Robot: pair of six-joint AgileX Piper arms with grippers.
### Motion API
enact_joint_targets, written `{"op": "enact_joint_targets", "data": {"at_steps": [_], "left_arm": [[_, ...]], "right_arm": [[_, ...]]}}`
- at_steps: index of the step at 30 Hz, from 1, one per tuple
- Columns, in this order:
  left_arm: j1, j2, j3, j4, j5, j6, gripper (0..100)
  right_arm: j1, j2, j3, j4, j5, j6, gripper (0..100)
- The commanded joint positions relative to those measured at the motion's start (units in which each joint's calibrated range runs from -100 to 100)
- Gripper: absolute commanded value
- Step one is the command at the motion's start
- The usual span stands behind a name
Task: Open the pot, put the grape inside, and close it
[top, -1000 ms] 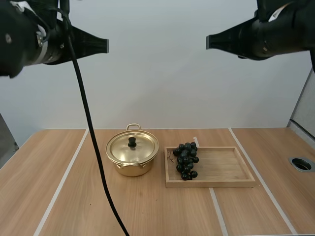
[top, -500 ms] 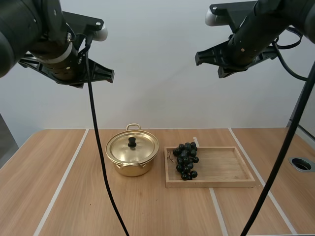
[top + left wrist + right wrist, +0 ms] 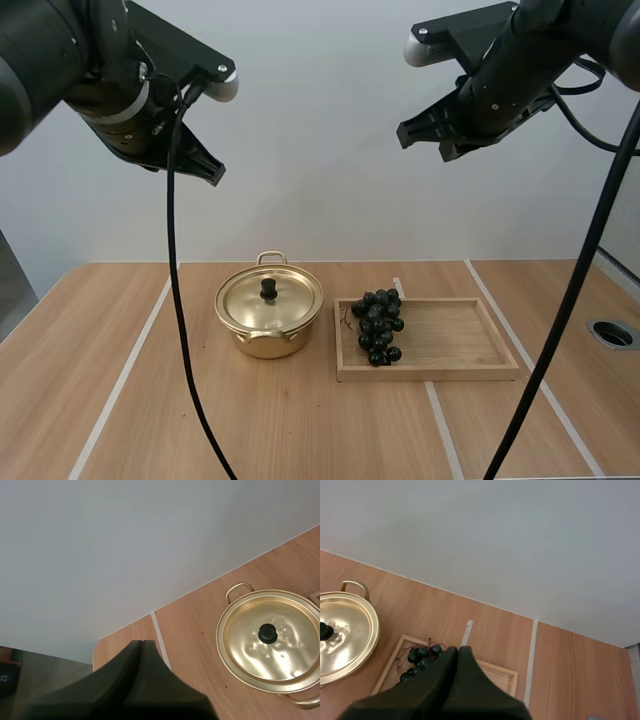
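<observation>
Your left gripper has its two fingers pressed together into one dark wedge, with nothing between them. It hangs high above the table, over the left side and well apart from everything below. The right gripper is the same: fingers closed against each other, only a thin seam between them, holding nothing. It is raised high over the right side of the table.

Below them, the pot stands upright near the middle of the table. Its golden lid sits flat on it (so the pot is closed), with a black knob at the lid's centre. You can see one loop handle on the pot's far side and another on its near side.

Just to the right of the pot lies the wooden tray. The two are close, though you can tell from the high view that they do not touch. The bunch of grapes lies inside the tray at its left end, the end nearest the pot, and the tray floor to the right of it is bare wood. From the right wrist view the grapes show just beyond the closed fingertips, far below them.
</observation>
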Motion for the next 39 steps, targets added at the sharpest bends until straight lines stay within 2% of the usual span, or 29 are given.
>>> {"op": "enact_joint_targets", "data": {"at_steps": [1, 3, 5, 7, 8, 9, 11, 12, 14, 15, 23, 34, 36, 39], "left_arm": [[0.04, 0.1, -0.5, 0.5, -4.3, 0.6, 0], [0.04, 0.1, -0.5, 0.1, -5.0, 0.8, 1], [0.04, 0.1, -0.5, 0.1, -4.6, 1.9, 9], [0.04, 0.1, -0.5, 0.1, -4.6, 2.5, 25], [0.04, 0.1, -0.5, -0.1, -4.6, 2.8, 39], [0.04, 0.1, -0.5, -0.4, -4.8, 2.9, 54], [0.04, 0.1, -0.5, -1.0, -5.6, 3.3, 93], [0.04, 0.1, -0.5, -1.2, -5.6, 4.0, 100], [0.04, 0.1, -0.5, -2.4, -5.5, 5.3, 100], [0.04, 0.1, -0.5, -3.3, -5.5, 6.2, 100], [-0.12, 5.2, -0.5, -17.1, 1.3, 13.0, 100], [-0.28, 20.1, -0.5, -21.0, 5.0, 13.2, 100], [-1.0, 22.3, -0.5, -21.1, 5.2, 13.2, 100], [-2.93, 25.3, -0.5, -21.2, 5.0, 13.2, 100]], "right_arm": [[0.1, -0.3, -0.4, 1.0, -2.0, -0.5, 0], [0.1, -0.3, -0.4, 1.1, -2.0, -0.6, 0], [0.1, -0.3, -0.4, 1.0, -2.0, -0.8, 0], [0.1, -0.3, -0.4, 1.1, -2.0, -1.5, 0], [0.1, -0.3, -0.4, 1.3, -2.0, -1.9, 2], [0.1, -0.3, -0.4, 1.6, -2.0, -2.3, 12], [0.1, -0.3, -0.4, 2.3, -2.0, -3.8, 40], [0.1, -0.3, -0.4, 2.5, -2.0, -4.3, 54], [0.1, -0.3, -0.4, 2.5, -2.0, -5.3, 91], [0.1, -0.3, -0.4, 2.5, -2.4, -5.3, 100], [0.1, -0.3, -0.4, 4.6, -2.4, -4.6, 100], [0.1, -0.3, -0.4, 5.0, -2.4, -4.6, 100], [0.1, -0.3, -0.4, 5.1, -2.4, -4.6, 100], [0.1, -0.3, -0.4, 5.3, -2.4, -4.6, 100]]}}
